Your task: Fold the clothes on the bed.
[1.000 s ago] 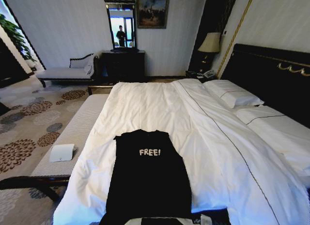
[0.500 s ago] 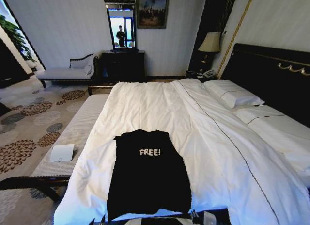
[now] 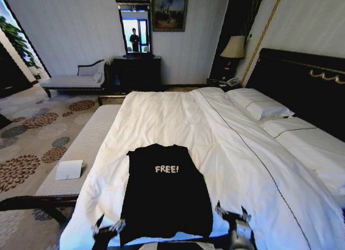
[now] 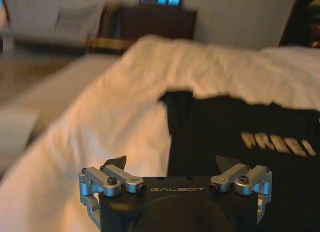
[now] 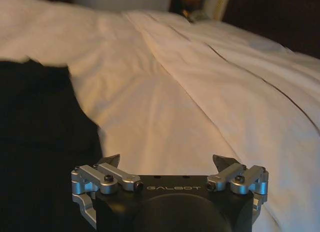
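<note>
Handling note: the soft black short-sleeved T-shirt (image 3: pixel 166 193) lies flat on the white-duvet bed (image 3: pixel 232 153) (limp, light fabric). You have the left tool (image 3: pixel 108 227) and right tool (image 3: pixel 233 212) open at its hem corners; pinch there.

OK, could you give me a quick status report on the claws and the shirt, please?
Left claw open, empty, at T-shirt's near left corner. Right claw open, empty, at near right corner. T-shirt flat on bed, sleeves tucked in. Nothing in the way.
</note>
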### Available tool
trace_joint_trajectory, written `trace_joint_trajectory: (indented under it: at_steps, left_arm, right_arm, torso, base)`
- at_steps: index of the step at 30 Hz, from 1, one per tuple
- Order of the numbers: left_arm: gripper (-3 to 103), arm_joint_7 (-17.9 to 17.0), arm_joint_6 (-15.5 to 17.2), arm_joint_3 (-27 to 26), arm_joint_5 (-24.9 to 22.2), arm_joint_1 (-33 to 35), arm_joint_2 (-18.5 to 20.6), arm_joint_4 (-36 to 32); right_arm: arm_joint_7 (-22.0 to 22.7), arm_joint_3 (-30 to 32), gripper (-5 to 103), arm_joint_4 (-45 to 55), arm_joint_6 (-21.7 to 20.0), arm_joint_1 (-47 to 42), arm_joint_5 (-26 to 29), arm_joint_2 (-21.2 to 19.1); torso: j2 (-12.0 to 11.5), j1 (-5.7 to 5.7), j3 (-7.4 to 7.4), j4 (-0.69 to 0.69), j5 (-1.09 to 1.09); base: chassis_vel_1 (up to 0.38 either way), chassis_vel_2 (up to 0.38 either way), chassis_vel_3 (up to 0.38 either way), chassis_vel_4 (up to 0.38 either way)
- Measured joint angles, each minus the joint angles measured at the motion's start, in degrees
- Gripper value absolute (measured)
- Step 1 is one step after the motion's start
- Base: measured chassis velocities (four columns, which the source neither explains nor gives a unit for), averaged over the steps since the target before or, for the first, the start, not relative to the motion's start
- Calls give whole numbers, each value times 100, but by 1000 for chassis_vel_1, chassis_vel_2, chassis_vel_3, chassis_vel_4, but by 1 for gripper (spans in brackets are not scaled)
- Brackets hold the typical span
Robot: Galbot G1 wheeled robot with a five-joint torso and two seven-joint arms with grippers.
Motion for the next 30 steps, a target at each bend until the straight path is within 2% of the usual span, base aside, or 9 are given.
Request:
trace_joint_trajectory:
  at_steps: [4,9,15,20,25,26,30]
  left_arm:
    - [100,97,-133,21,542,-382,-49,274]
    - [100,161,-178,54,631,-488,-104,373]
    - [100,221,-256,45,594,-483,-170,528]
    - [100,230,-344,31,565,-393,-275,685]
    - [100,232,-357,33,559,-350,-377,691]
    - [100,233,-369,27,556,-303,-464,690]
    - [100,238,-376,13,562,-258,-509,681]
  right_arm:
    - [-505,4,100,-164,102,368,17,-232]
    - [-778,-58,100,-407,236,644,3,-396]
    - [-1115,-283,100,-954,535,1282,-11,-854]
    - [-1410,-852,100,-1459,760,1991,-204,-1322]
    - [-1567,-1249,100,-1679,919,2288,-428,-1498]
    - [-1729,-1650,100,-1948,1112,2594,-720,-1577]
    - [-1834,-2005,100,-2178,1234,2875,-992,-1602]
  torso:
    - [0,0,0,0,-2]
    - [0,0,-1,0,-1]
    - [0,0,0,1,-1]
    - [0,0,0,2,-1]
    - [0,0,0,2,-1]
    - [0,0,0,1,-2]
    - [0,0,0,1,-1]
  base:
    - [0,0,0,0]
    - [0,0,0,0]
    - [0,0,0,0]
    - [0,0,0,0]
    - [0,0,0,0]
    - [0,0,0,0]
    - [0,0,0,0]
